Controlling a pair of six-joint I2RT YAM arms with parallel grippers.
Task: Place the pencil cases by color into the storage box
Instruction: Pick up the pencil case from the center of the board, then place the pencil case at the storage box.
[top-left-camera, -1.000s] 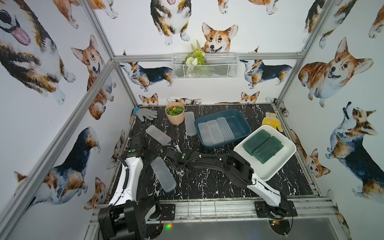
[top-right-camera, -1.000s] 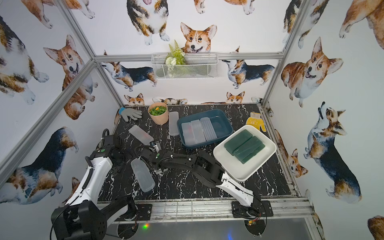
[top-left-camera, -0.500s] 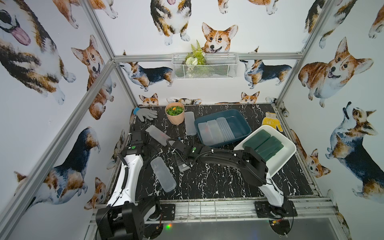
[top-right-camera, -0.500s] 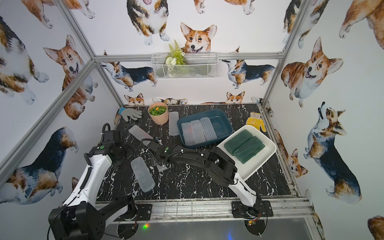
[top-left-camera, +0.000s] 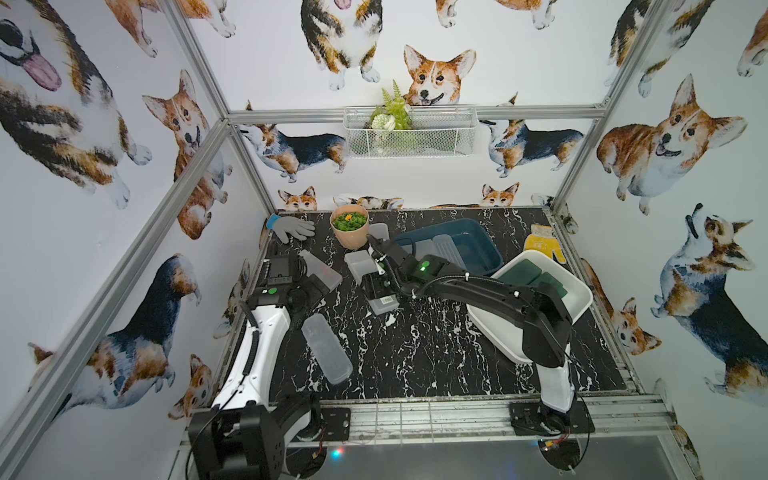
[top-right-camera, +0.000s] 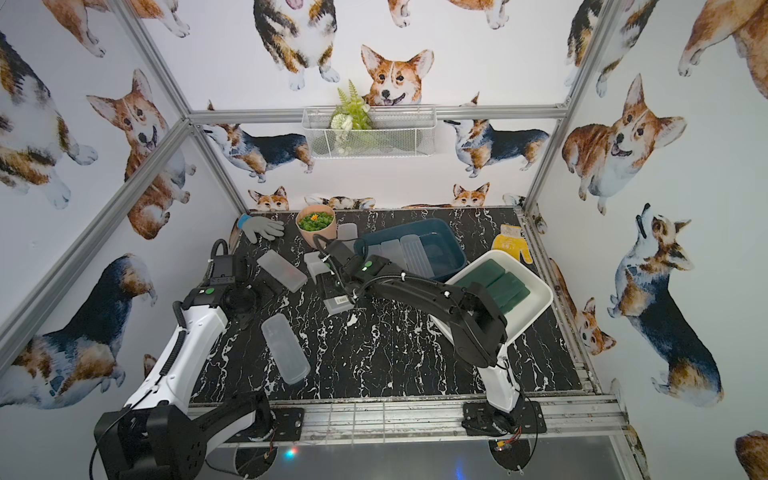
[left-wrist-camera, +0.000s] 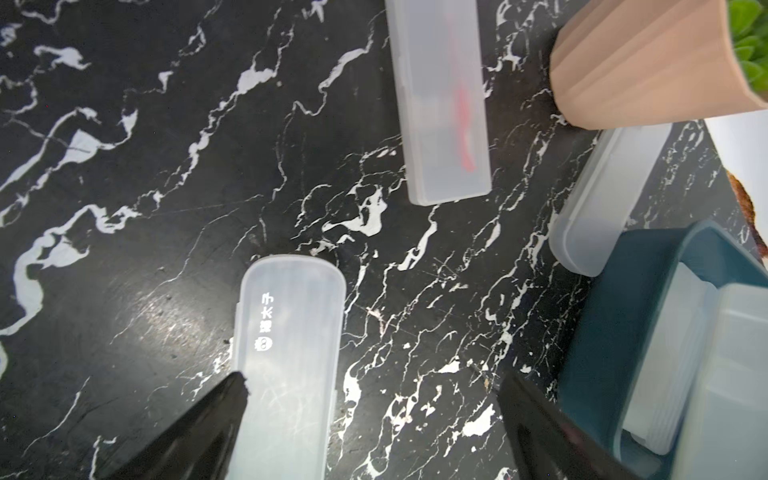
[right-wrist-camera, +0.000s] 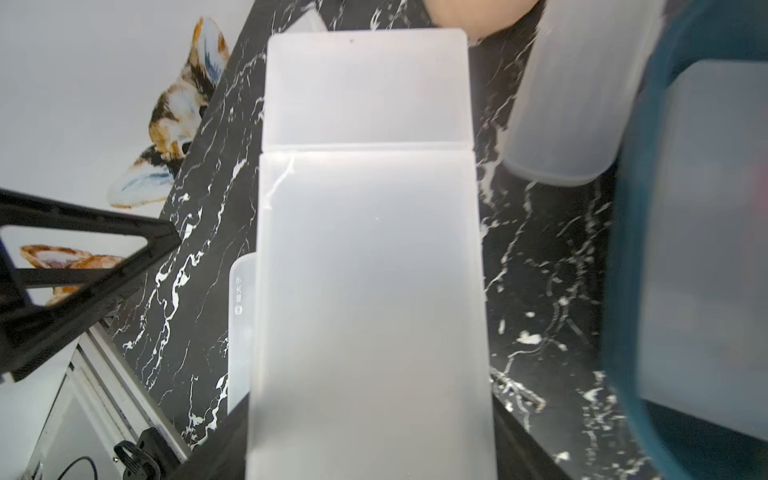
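the sorting looks well along: dark green pencil cases (top-left-camera: 536, 276) lie in the white storage box (top-left-camera: 582, 299), and frosted cases (top-left-camera: 446, 249) lie side by side in the blue storage box (top-left-camera: 473, 245). the step in hand appears to be carrying one more frosted case to the blue box.

the right end effector (top-left-camera: 373, 284) is clamped across the width of a held frosted case (top-left-camera: 384, 305), above the surface (top-left-camera: 415, 353) between the peach pot (top-left-camera: 350, 228) and the blue storage box. in the right wrist view this case runs straight out between the fingers, its far end toward the pot.

the left end effector (left-wrist-camera: 372, 378) has its fingers wide apart and grips nothing. in its wrist view the end of a marked case (left-wrist-camera: 291, 353) lies below them; i cannot tell whether a finger touches it.

three frosted cases lie loose in a top view: a red-filled case (top-left-camera: 322, 268), a near case (top-left-camera: 326, 353) and a case beside the pot (top-left-camera: 379, 232).

the next move probably calls for swinging the held frosted case over the blue rim with enough height to clear it. it would then be turned to run parallel with those inside, lowered flat into the free space, and only then released. the left arm should keep out of that path.
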